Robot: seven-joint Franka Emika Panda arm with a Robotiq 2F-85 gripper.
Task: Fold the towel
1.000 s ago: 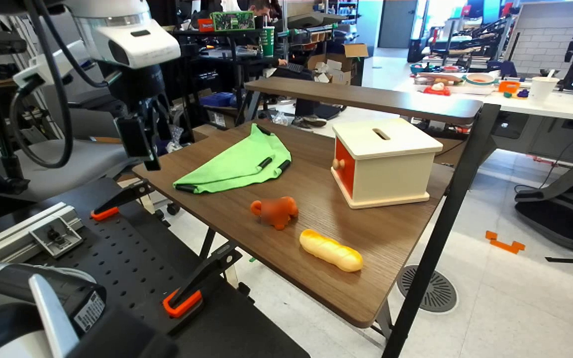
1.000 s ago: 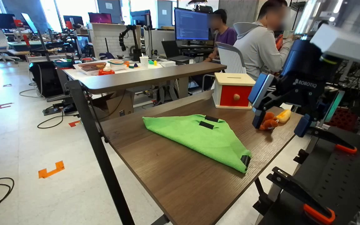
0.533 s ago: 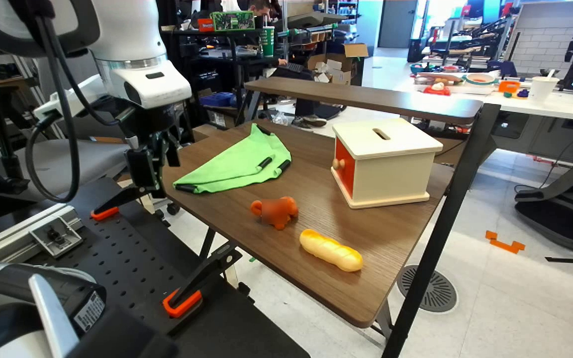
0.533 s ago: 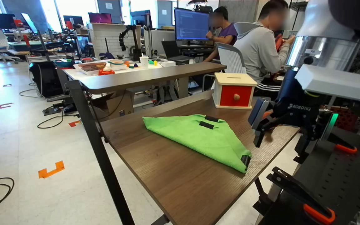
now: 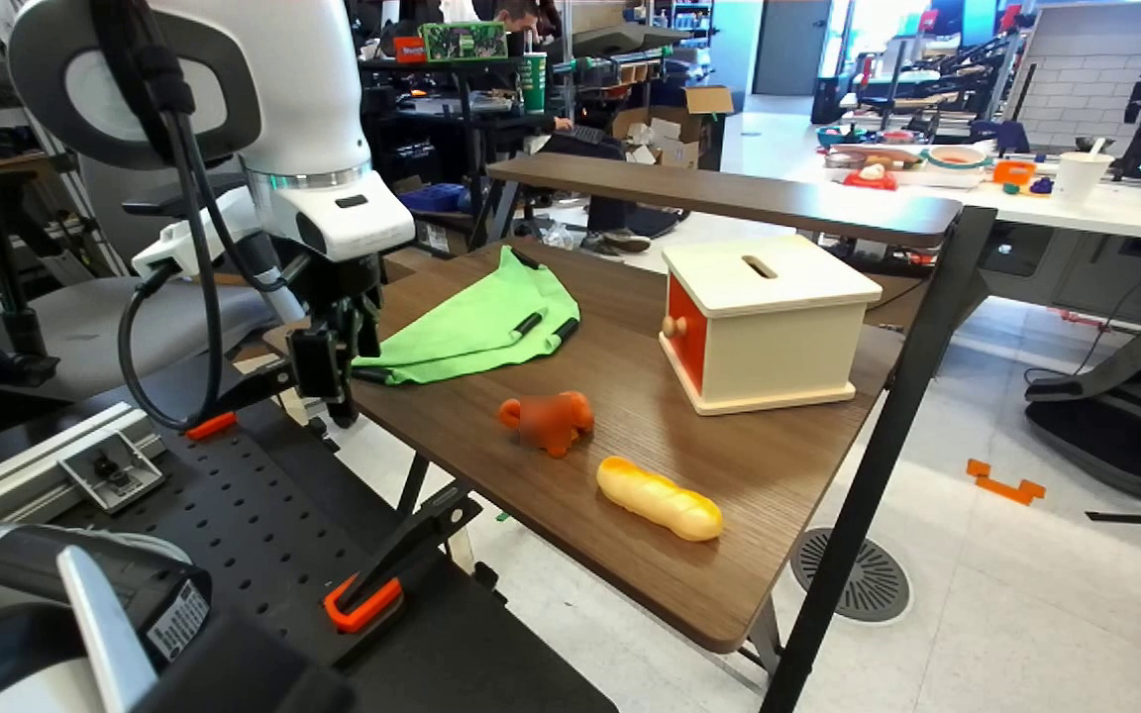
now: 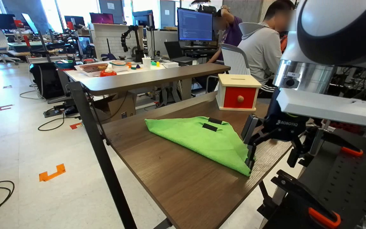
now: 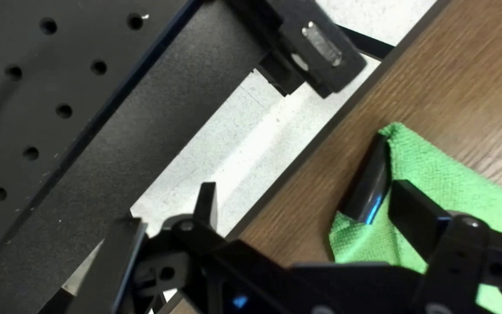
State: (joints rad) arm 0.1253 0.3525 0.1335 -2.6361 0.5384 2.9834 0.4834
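1. End effector (image 7: 306, 198) stands wide, empty, at one corner of the green towel (image 6: 199, 136).
2. It lies on the desk (image 6: 183, 187), apparently folded into a rough triangle.
3. Another fold likely remains.

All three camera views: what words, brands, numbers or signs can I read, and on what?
"ROBOTIQ": on the claw, in an exterior view.
Text on the monitor: too small to read.
Print on a clamp: too small.
Label on a black device: too blurred.
Wrist view: none.
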